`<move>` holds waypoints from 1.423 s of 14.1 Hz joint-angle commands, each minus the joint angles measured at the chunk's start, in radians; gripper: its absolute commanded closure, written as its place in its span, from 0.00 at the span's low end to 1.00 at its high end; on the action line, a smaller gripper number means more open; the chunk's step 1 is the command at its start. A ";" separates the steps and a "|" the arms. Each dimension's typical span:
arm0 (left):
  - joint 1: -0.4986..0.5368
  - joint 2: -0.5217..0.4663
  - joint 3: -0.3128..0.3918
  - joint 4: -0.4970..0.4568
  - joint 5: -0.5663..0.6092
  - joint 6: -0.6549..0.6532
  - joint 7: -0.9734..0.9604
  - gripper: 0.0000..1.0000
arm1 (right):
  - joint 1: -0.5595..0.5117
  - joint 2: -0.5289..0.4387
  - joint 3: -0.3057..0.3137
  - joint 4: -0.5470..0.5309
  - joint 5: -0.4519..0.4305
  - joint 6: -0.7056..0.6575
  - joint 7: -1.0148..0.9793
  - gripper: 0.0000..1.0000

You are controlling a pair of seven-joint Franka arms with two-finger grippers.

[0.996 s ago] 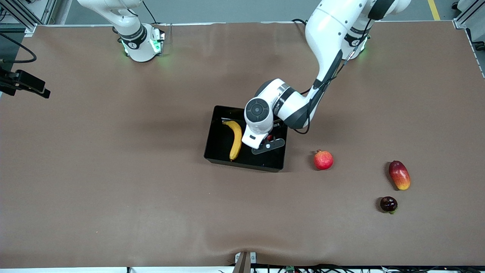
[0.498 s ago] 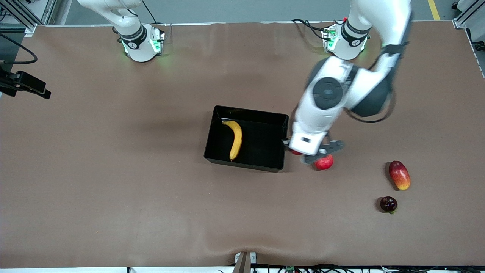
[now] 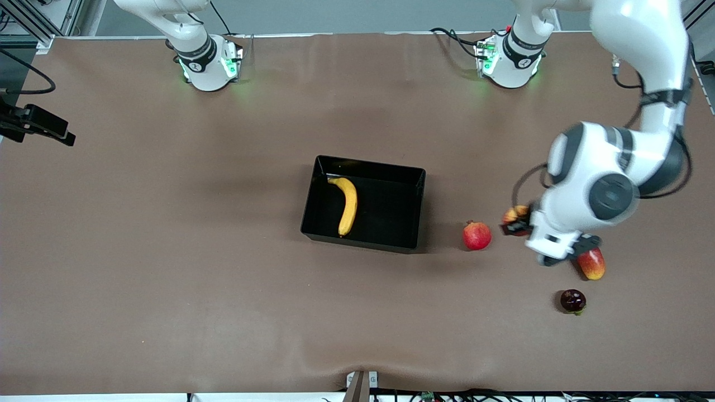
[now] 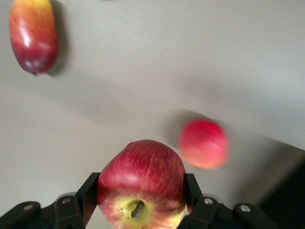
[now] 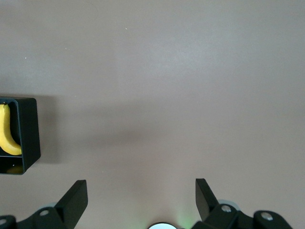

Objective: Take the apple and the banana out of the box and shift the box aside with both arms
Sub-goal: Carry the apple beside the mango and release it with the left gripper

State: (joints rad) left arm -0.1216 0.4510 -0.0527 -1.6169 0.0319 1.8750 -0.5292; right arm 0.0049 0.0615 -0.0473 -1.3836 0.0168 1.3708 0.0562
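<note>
Brown table (image 3: 167, 251) spread wide under both arms, bases along its upper edge. Near the middle, black box (image 3: 416, 206) resting flat, with the banana (image 3: 347, 205) lying inside it toward the right arm's end, touching the floor of the box. Rest of the box floor bare and glossy.

Toward the left arm's end, a pomegranate (image 3: 476, 235) just beside the box, apart from its wall. Further toward that end, a mango (image 3: 593, 264) partly covered by the left arm's wrist, and a small dark fruit (image 3: 572, 300) nearer the front camera than the mango, apart from it.

Left pincer (image 3: 516, 220) up in the air over bare table between pomegranate and mango, clamped on the apple (image 4: 141, 186), one dark finger (image 4: 87, 196) pressed against each side of it. Stem end of the apple facing the wrist camera, yellow around the stem. Pomegranate and mango both visible below it in the left wrist view, neither touched.

Right pincer (image 5: 141, 193) held wide apart and empty, over bare table at the right arm's end, well apart from the box; right arm waiting. Corner of the box and the banana's tip in its wrist view.
</note>
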 commanded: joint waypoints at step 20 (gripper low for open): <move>0.128 -0.026 -0.018 -0.345 0.171 0.343 0.097 0.00 | 0.009 0.001 -0.008 0.005 -0.003 0.002 0.010 0.00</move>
State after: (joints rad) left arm 0.0229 0.4821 -0.0669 -1.9640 0.1754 2.2407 -0.4154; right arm 0.0050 0.0616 -0.0481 -1.3837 0.0167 1.3708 0.0562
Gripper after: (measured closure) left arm 0.000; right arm 0.000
